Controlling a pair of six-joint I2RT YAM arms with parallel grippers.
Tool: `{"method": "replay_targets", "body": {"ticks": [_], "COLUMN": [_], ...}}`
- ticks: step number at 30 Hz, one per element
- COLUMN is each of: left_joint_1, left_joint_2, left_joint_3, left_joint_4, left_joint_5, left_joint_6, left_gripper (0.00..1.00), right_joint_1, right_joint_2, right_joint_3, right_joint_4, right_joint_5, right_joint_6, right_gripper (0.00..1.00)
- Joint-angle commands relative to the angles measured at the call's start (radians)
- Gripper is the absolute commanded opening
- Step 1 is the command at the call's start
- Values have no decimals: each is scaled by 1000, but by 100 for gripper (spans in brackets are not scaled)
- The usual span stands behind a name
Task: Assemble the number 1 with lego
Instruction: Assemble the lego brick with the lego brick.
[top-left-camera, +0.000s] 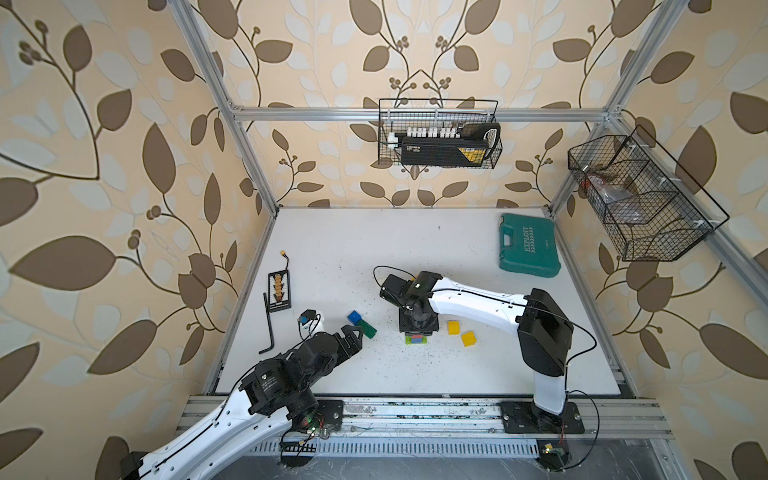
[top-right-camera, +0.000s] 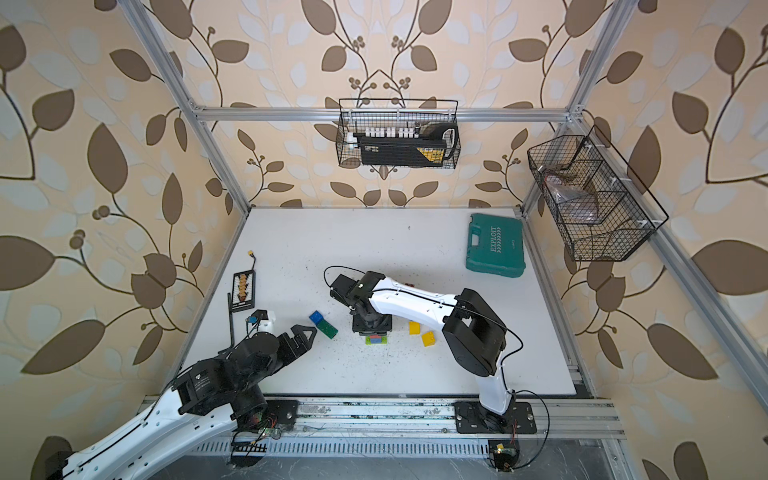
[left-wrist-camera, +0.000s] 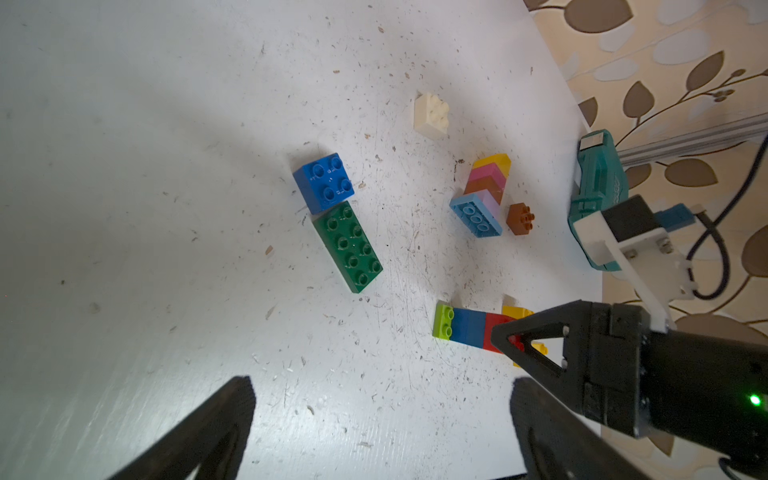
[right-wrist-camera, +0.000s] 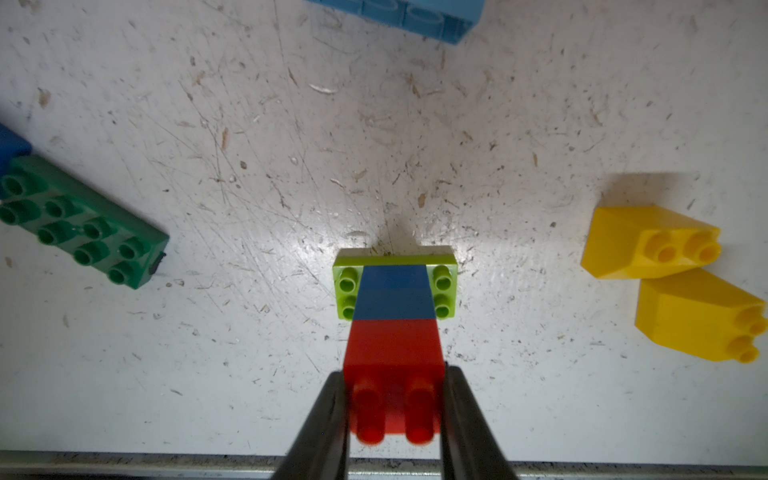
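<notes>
1. Four bricks make up the stack clamped in the right jaws. A lime long brick sits at the far end, then two blue ones, then a red brick nearest the fingertips, which close on its two side faces.
2. Left jaws stand wide open and empty. The green long brick and the blue square brick touching its end lie ahead of them, well past the fingertips.
3. Step in hand, as I judge it: the stem of the 1 is going up, with its foot already on. I cannot tell whether the lime foot rests on the bench or hangs just off it.
4. The stack's long axis runs straight out from between the right jaws, in line with them. Both top views show those jaws pointing down, so the stem stands upright. Its red studs face back toward the wrist, between the fingers. The lime brick's long side lies crosswise, parallel to the line from one finger to the other.
5. Next, the stem probably needs more height and a flag.
   - Two yellow sloped bricks lie off to one side of the right jaws, apart from the stack.
   - A second stack lies on its side beyond the lime foot.
   - The free studs sit between the fingers, so the grip likely has to shift lower or let go before another brick can be pressed on.
</notes>
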Motion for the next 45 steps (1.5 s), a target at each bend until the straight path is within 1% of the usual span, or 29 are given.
{"method": "replay_targets", "body": {"ticks": [1,6,10,17,19,22,25,26,28,30,31,33,35,39,45], "left_joint_1": [10,10,10,10,10,10,10,11,10,10,10,10,10,10,10], "left_joint_2": [9,9,9,17,19,22,27,30,38,49,56,69,85,107,132], "left_joint_3": [6,3,4,6,8,8,10,9,12,15,18,21,26,32,35], "left_joint_4": [1,2,3,10,11,11,14,16,19,19,19,20,20,22,52], "left_joint_5": [0,-2,-4,-5,-4,-4,-4,-1,1,4,6,8,13,18,33], "left_joint_6": [2,5,10,16,16,18,18,19,19,19,19,19,18,15,36], "left_gripper": [99,99,99,99,99,99,99,99,99,99,99,99,99,99,99], "right_joint_1": [-11,-31,-38,-66,-64,-57,-49,-47,-44,-42,-42,-41,-41,-60,-169], "right_joint_2": [164,215,218,137,118,90,59,44,12,-29,-56,-111,-176,-297,-486], "right_joint_3": [-55,-82,-96,-140,-115,-62,-10,5,28,42,42,33,1,-104,-356], "right_joint_4": [34,91,93,99,80,48,9,-2,-23,-37,-43,-50,-51,-36,7], "right_joint_5": [-12,-70,-62,-27,-11,2,15,19,30,40,45,59,76,107,71], "right_joint_6": [-20,-26,-21,32,35,32,29,29,29,27,26,16,-12,-123,-264], "right_gripper": [0,0,0,0,6,19,34,38,43,45,47,48,52,52,51]}}
